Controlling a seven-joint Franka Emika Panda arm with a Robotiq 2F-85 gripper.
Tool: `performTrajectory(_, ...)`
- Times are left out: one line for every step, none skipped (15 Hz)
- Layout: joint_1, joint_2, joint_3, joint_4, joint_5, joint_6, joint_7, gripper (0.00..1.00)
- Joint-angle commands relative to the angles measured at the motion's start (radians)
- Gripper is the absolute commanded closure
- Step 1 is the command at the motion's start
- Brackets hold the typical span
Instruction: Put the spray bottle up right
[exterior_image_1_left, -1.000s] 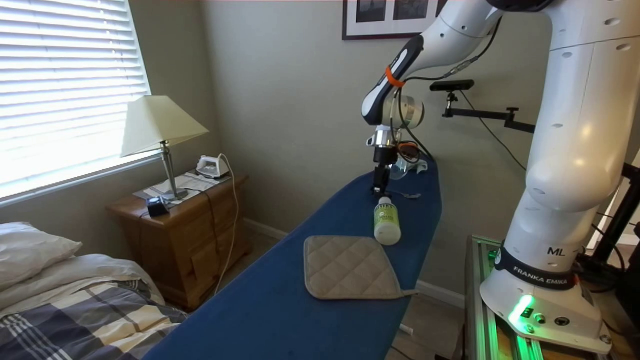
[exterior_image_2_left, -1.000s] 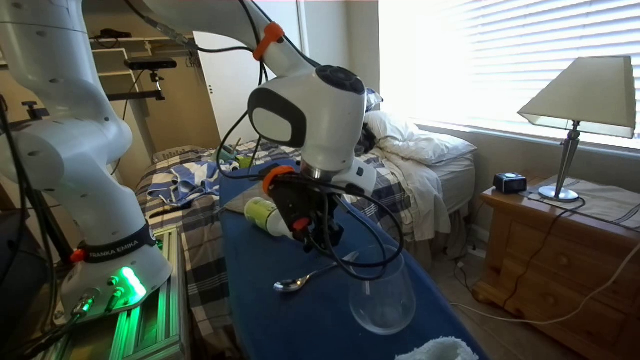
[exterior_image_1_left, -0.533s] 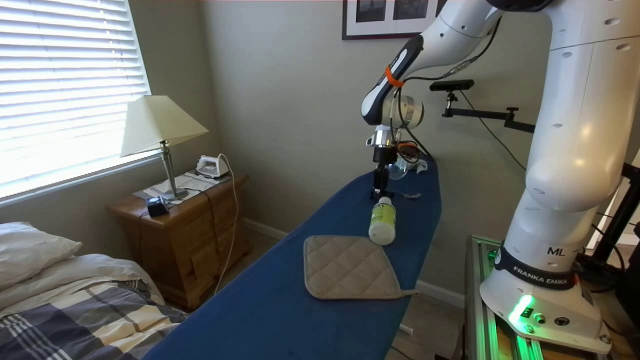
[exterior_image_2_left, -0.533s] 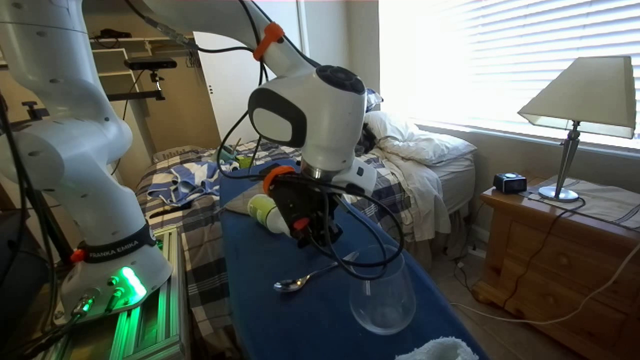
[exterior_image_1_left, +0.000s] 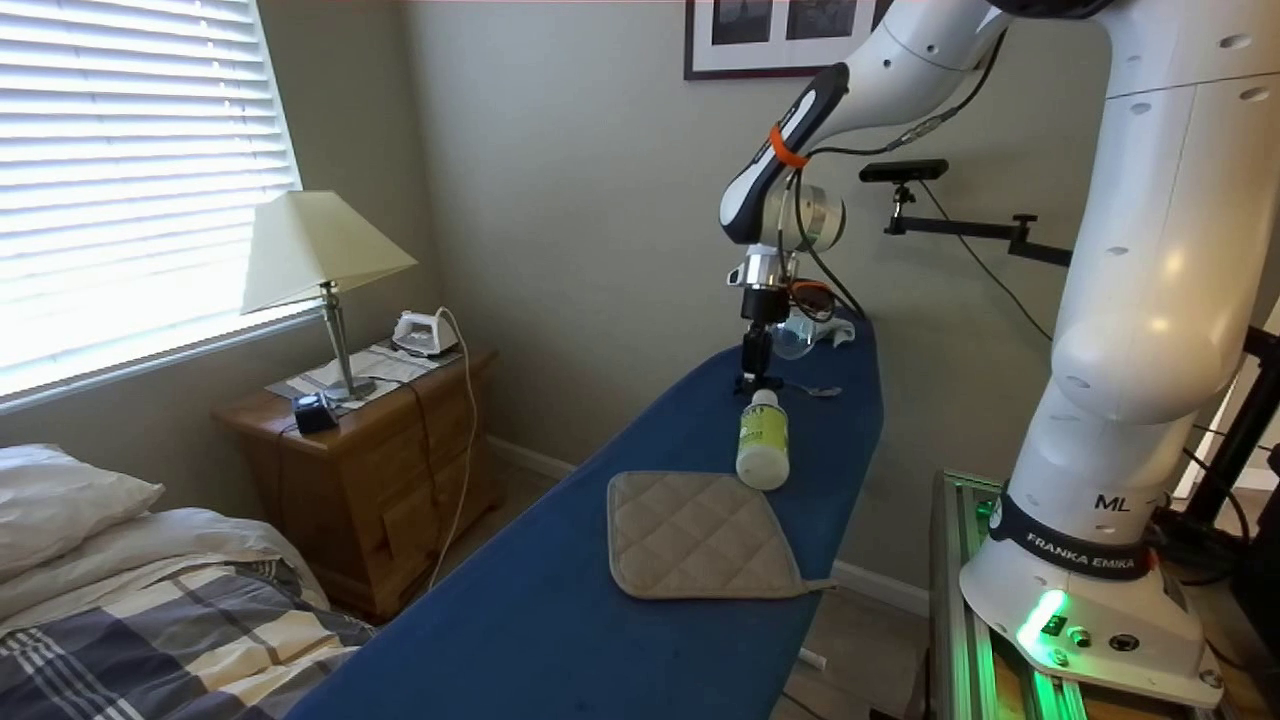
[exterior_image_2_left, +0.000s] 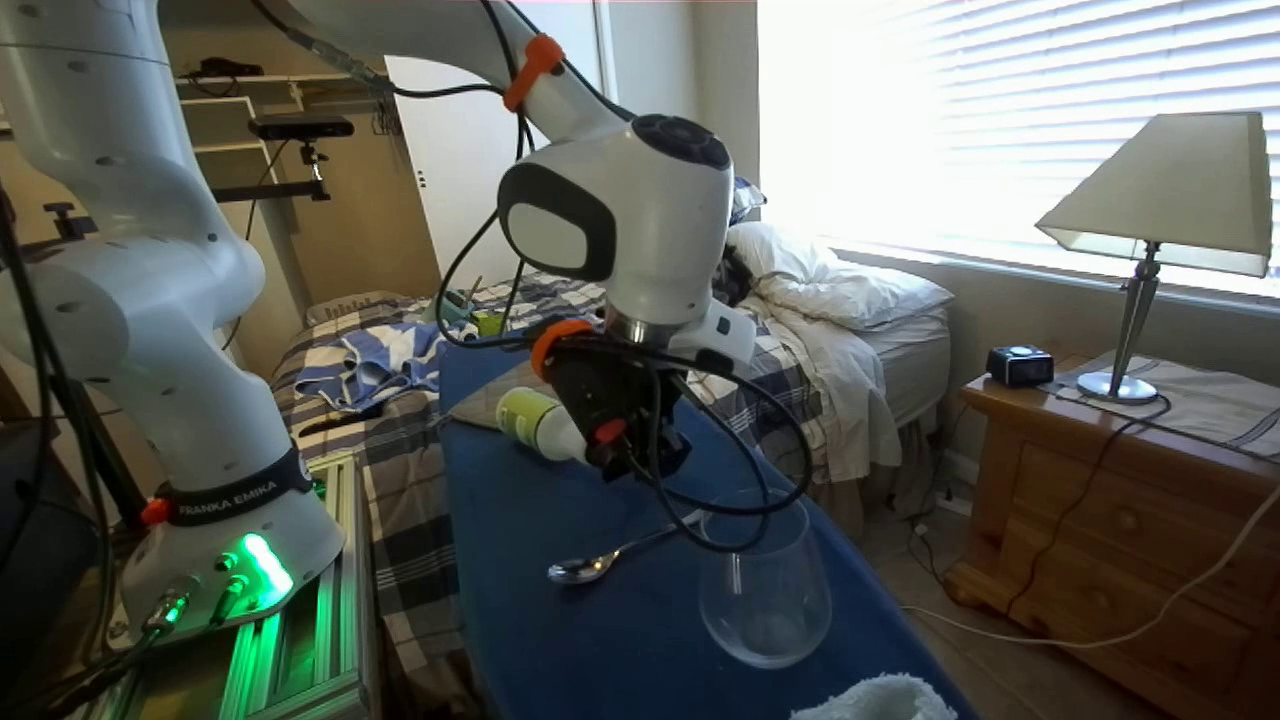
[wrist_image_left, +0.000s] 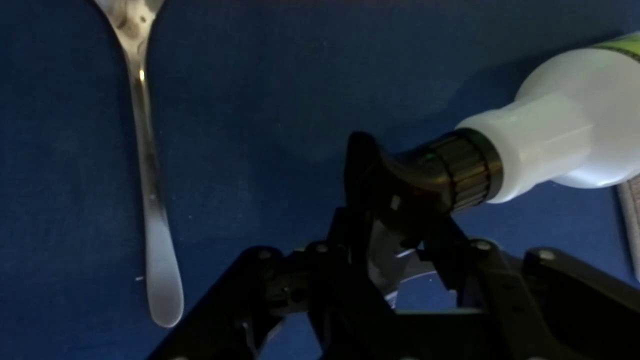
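The spray bottle lies on its side on the blue ironing board (exterior_image_1_left: 540, 630), its yellow-green label (exterior_image_1_left: 763, 430) showing in both exterior views. Its white shoulder (wrist_image_left: 585, 120) and black sprayer collar (wrist_image_left: 470, 167) fill the right of the wrist view. My gripper (wrist_image_left: 392, 220) has its fingers on either side of the dark sprayer head, closed in on it. In an exterior view the gripper (exterior_image_1_left: 758, 384) stands upright at the bottle's neck end. The trigger is dark and partly hidden by the fingers. Whether the bottle is lifted at all, I cannot tell.
A tan quilted pad (exterior_image_1_left: 705, 540) lies against or close to the bottle's base. A spoon (exterior_image_2_left: 600, 566) rests near the gripper, and a clear stemless glass (exterior_image_2_left: 765, 600) stands beside the hanging cables. A white fluffy cloth (exterior_image_2_left: 880, 702) is at the board's end.
The jaws have come together on the sprayer head. The bottle has turned and shifted slightly to the side. In the last half second the arm has risen a little.
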Motion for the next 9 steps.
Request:
performTrajectory(0.004,-0.046,0.014,-0.005,0.0,-0.001,0.024,0.84)
performTrajectory(0.007,-0.053,0.017,-0.004,-0.001,-0.003,0.026,0.84)
performTrajectory(0.012,-0.064,0.02,-0.001,-0.008,-0.002,0.028,0.84)
performTrajectory(0.017,-0.074,0.023,0.004,-0.012,-0.003,0.031,0.84)
performTrajectory(0.023,-0.083,0.026,0.008,-0.02,-0.007,0.041,0.84)
performTrajectory(0.03,-0.094,0.028,0.011,-0.027,-0.009,0.048,0.84)
performTrajectory(0.037,-0.105,0.03,0.016,-0.043,-0.015,0.063,0.84)
performTrajectory(0.044,-0.117,0.033,0.02,-0.052,-0.018,0.072,0.84)
performTrajectory(0.052,-0.13,0.036,0.024,-0.071,-0.02,0.084,0.84)
